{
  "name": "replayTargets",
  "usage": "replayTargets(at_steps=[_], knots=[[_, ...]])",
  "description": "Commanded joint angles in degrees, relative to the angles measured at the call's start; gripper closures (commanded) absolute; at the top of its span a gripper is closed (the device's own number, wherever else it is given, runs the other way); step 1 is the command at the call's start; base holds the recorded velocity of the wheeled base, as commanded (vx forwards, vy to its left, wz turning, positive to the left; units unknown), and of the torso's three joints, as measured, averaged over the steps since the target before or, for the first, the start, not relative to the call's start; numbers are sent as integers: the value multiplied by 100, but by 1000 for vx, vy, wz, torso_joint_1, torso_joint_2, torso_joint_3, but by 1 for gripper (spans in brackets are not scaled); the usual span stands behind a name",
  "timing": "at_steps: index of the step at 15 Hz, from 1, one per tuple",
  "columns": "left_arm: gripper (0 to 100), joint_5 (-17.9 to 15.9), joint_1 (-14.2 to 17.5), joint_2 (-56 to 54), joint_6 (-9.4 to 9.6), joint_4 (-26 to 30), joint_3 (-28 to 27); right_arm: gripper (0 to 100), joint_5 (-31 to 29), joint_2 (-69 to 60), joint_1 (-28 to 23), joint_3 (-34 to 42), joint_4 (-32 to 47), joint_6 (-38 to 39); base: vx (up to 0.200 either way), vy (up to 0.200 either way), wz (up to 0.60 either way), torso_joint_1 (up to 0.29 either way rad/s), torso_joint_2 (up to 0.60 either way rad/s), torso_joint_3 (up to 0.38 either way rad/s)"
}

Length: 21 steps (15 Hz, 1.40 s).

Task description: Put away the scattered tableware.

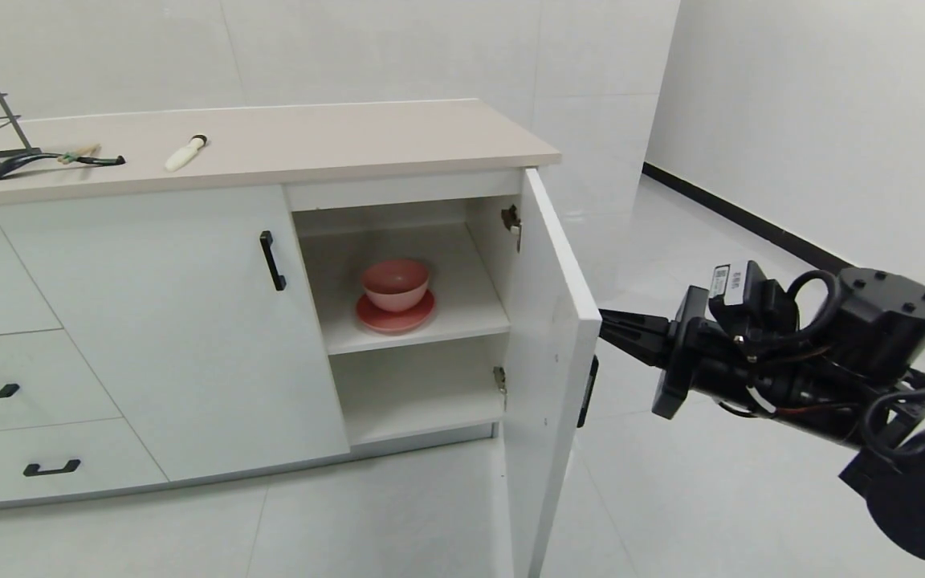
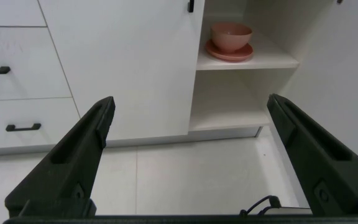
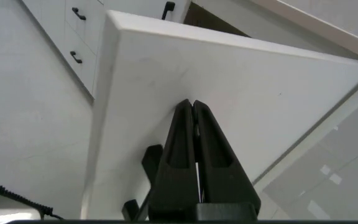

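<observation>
Your left end effector (image 2: 191, 102) hangs released, fingers spread wide, facing the white cabinet (image 2: 123, 62). On the beige counter (image 1: 334, 136), a black-handled utensil (image 1: 61, 159) lies near a white-handled tool (image 1: 185, 152). The round pink bowl (image 1: 395, 281) sits on a pink plate (image 1: 395, 319) on the open compartment's upper shelf (image 1: 462, 313). Your right end effector (image 1: 605, 319) is clenched, empty, its tips at the open white door's (image 1: 547, 321) outer face, above the black handle (image 1: 587, 391).
</observation>
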Motion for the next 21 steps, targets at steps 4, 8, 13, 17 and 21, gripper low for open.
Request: replayTargets(at_steps=[4, 8, 13, 17, 21], knots=[[0, 2, 0, 0, -1, -1, 0, 100, -26, 643, 252, -590, -5, 34, 0, 0, 0, 0, 0, 0], [0, 2, 0, 0, -10, -1, 0, 100, -26, 907, 419, -933, -5, 34, 0, 0, 0, 0, 0, 0], [0, 2, 0, 0, -10, -1, 0, 100, -96, 1249, 454, -1417, -14, 52, 0, 0, 0, 0, 0, 0], [0, 2, 0, 0, -10, -1, 0, 100, -105, 1645, 604, -1944, -5, 60, 0, 0, 0, 0, 0, 0], [0, 2, 0, 0, -36, -1, 0, 100, -114, 2190, 595, -2656, -14, 122, 0, 0, 0, 0, 0, 0]])
